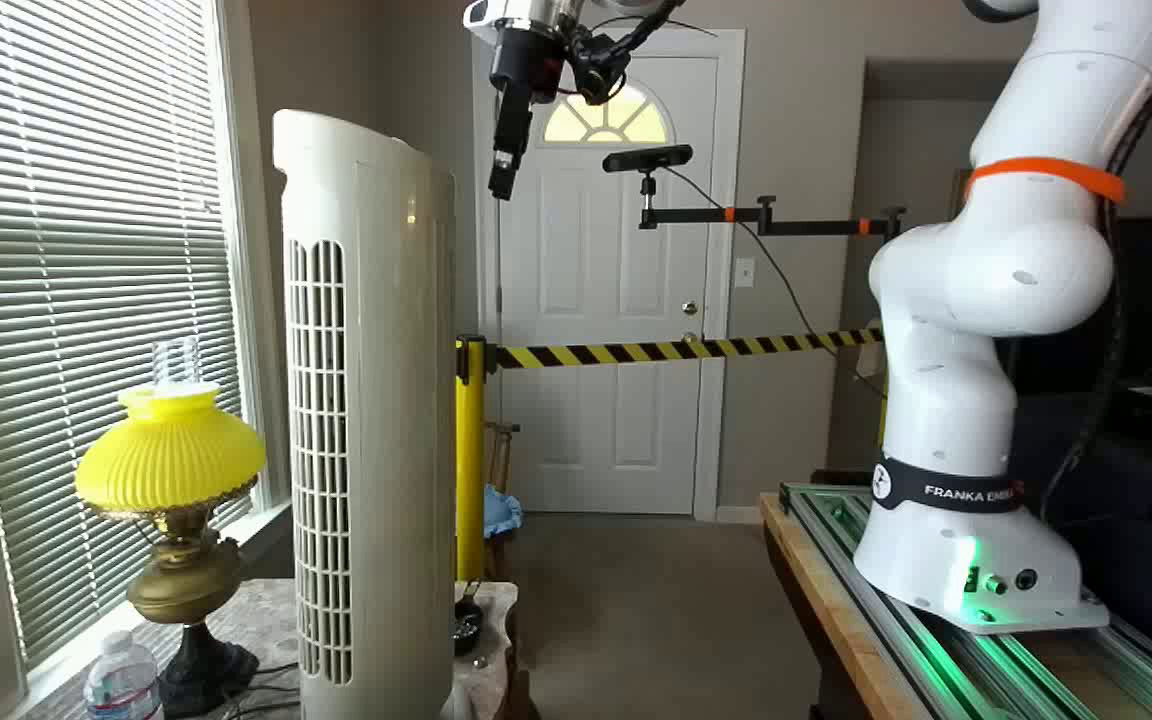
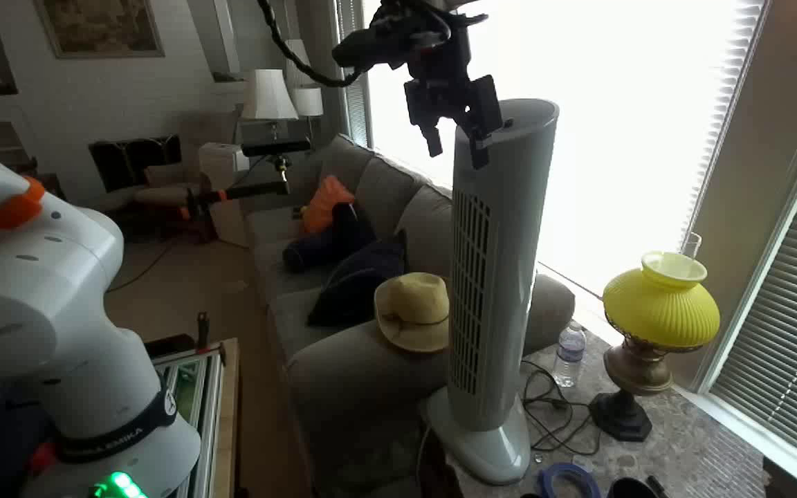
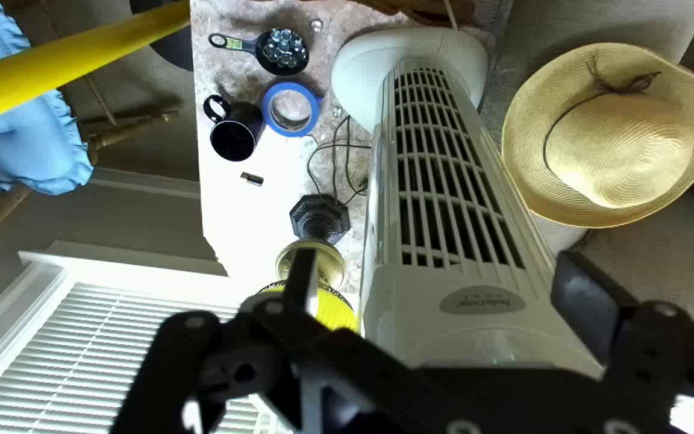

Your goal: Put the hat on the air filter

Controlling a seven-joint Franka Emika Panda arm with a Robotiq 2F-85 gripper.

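The air filter is a tall white slotted tower that stands upright on a stone-topped table in both exterior views (image 1: 401, 400) (image 2: 506, 263); its front also fills the middle of the wrist view (image 3: 473, 280). The tan straw hat (image 2: 416, 301) rests crown up on the sofa arm beside the tower, which hides part of its brim. It shows whole at the right of the wrist view (image 3: 621, 144), and does not show in the remaining exterior view. My gripper (image 2: 457, 149) is open and empty near the height of the tower's top; it also shows there (image 1: 502, 190) and in the wrist view (image 3: 443, 289).
A yellow-shaded lamp (image 2: 661, 304) and a water bottle (image 2: 569, 353) stand by the tower, with loose cords. Blue tape (image 3: 291, 108), a dark mug (image 3: 235, 132) and a cup of marbles (image 3: 284, 51) share the table. A yellow post (image 1: 470, 460) holds a striped barrier.
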